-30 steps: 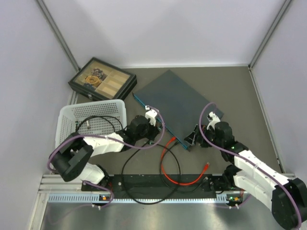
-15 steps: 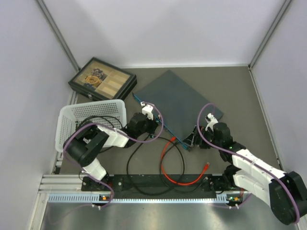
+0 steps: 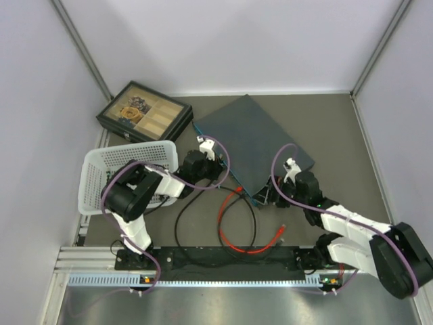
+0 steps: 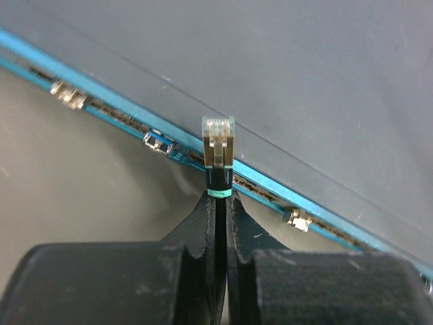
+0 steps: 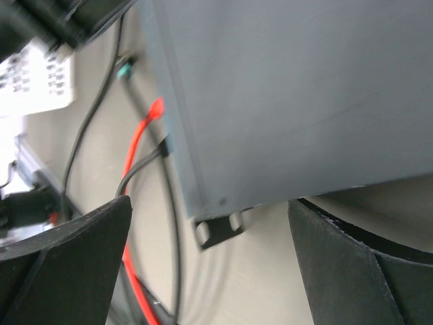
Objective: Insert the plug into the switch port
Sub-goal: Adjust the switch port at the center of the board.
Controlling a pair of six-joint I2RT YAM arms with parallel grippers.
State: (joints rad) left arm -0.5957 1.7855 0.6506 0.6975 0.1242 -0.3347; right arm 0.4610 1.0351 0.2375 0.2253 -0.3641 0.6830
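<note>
The left gripper (image 4: 220, 203) pinches the plug (image 4: 218, 139), right gripper (image 5: 210, 230) spread; it looks high of the sockets (image 4: 157, 142) on the switch (image 4: 304, 81), so pushing could jam it.

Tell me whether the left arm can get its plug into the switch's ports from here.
Probably yes. The left fingers are shut on the plug, which points at the teal port edge of the switch with nothing between. Whether it lines up with a socket is unclear.
</note>
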